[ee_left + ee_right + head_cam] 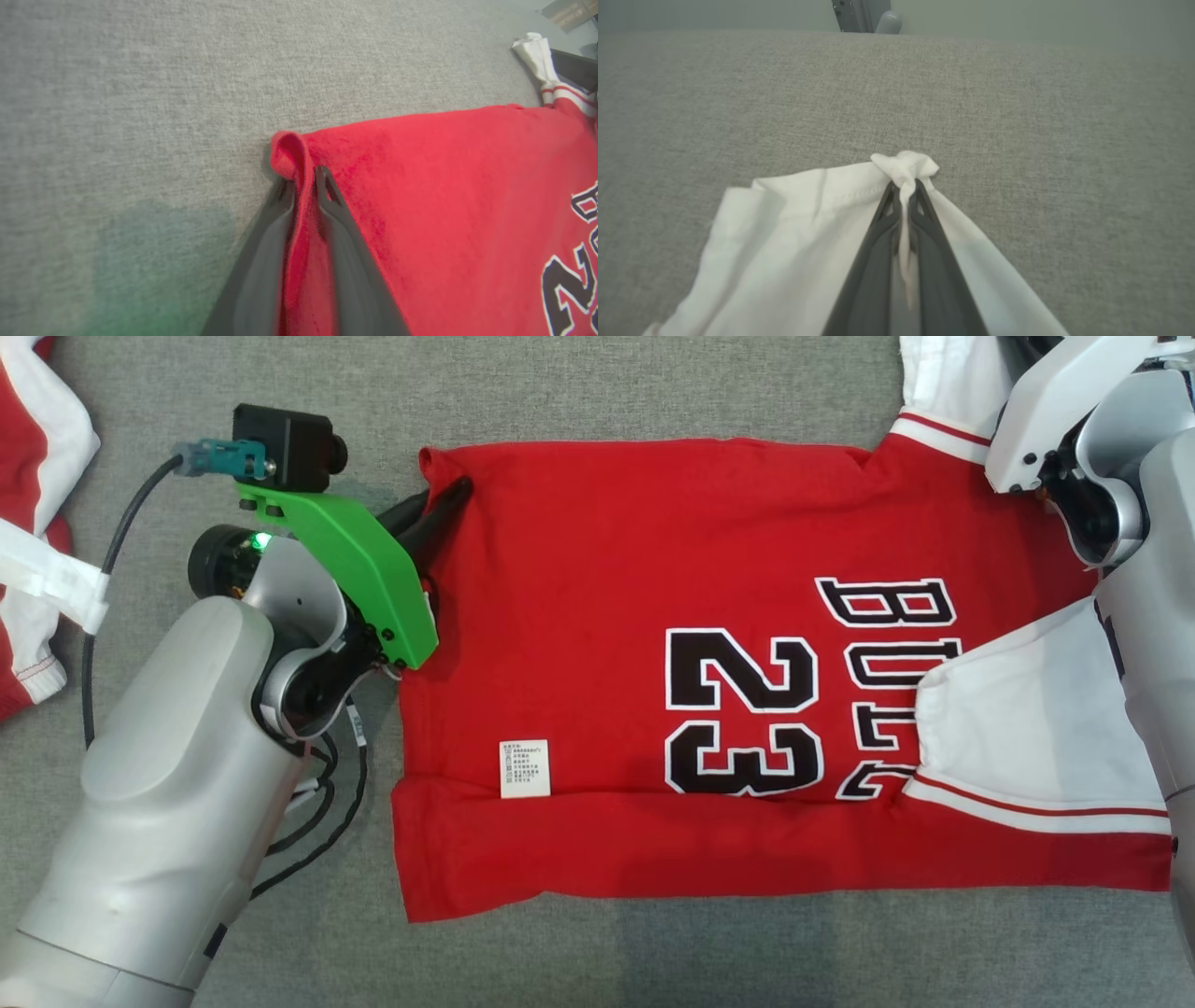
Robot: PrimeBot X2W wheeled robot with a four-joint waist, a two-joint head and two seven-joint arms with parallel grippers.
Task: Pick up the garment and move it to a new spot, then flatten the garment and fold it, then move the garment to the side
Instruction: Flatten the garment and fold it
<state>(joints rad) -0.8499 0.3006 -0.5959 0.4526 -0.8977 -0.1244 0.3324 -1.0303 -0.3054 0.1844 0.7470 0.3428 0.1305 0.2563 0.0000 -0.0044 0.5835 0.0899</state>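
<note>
My left hand (303,179) is closed on the far left corner of the red jersey (607,644), one finger under the hem and one on top, and the cloth curls into a small roll just past the fingertips. My right hand (904,186) is closed tight on a bunched tip of the white sleeve (808,233), which pokes out beyond the fingers.

The jersey lies flat on the grey tabletop (653,392), number 23 up. Its hem runs down the left side and its sleeves lie to the right. The far edge is straight, with bare tabletop beyond it. The near edge is folded into a long band with a small care label (525,768) just above it, and a narrower bare strip lies in front.

To the left, past my forearm, another red and white garment (28,467) sits at the tabletop's edge, well apart from the hem.
</note>
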